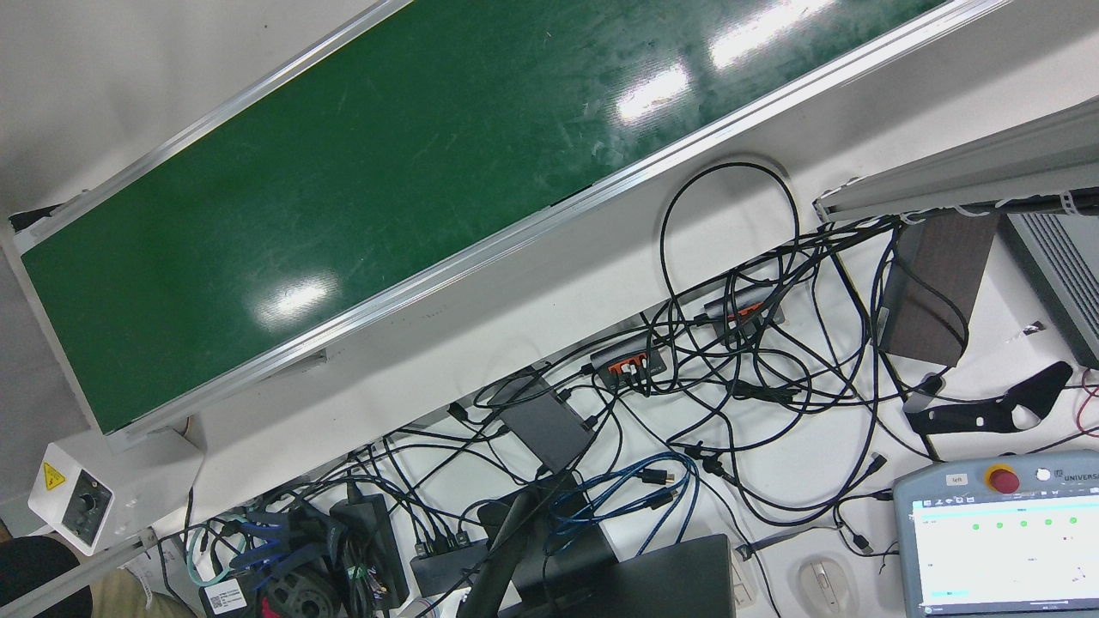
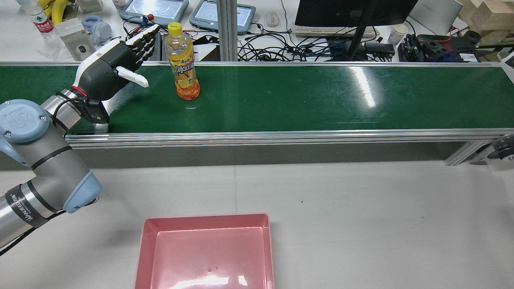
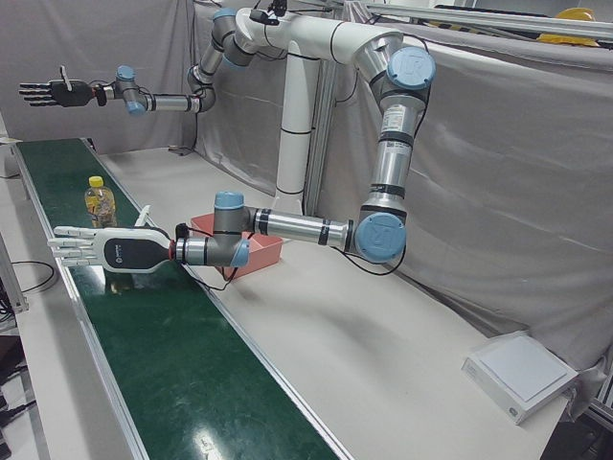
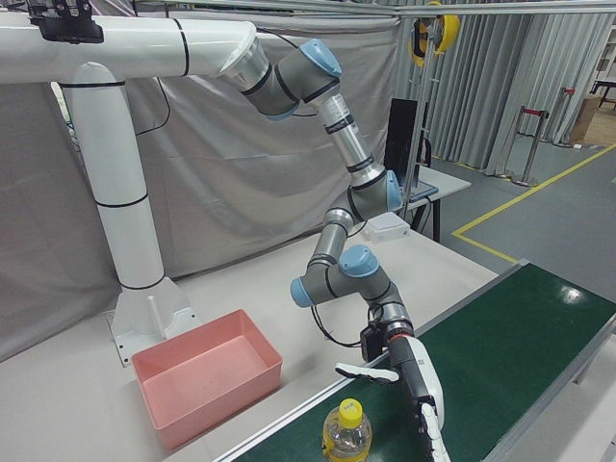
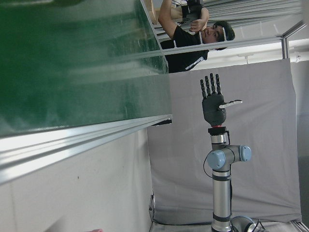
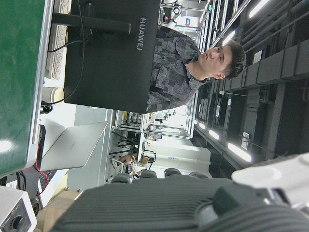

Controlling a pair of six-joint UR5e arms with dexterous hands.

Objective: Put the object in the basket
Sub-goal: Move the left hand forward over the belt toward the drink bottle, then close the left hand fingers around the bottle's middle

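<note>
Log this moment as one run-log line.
left hand: open, beside bottle, not touching | bottle: upright on green belt | pink basket: empty | right hand: open, raised clear

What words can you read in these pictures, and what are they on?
"HUAWEI": back of the black monitor.
"UR": blue joint cap of the left arm.
"UNIVERS", cut off: teach pendant.
Orange bottle label: too stylised to read.
Arm band lettering: too small.

belt [image 2: 281,100]: green, glossy, scuffed | belt rails [image 2: 257,136]: brushed metal | bottle [image 2: 183,62]: clear plastic, yellow cap | basket [image 2: 204,251]: pink glossy plastic | left hand [image 2: 116,64]: smooth black-white plastic | backdrop [image 3: 498,172]: grey matt cloth
</note>
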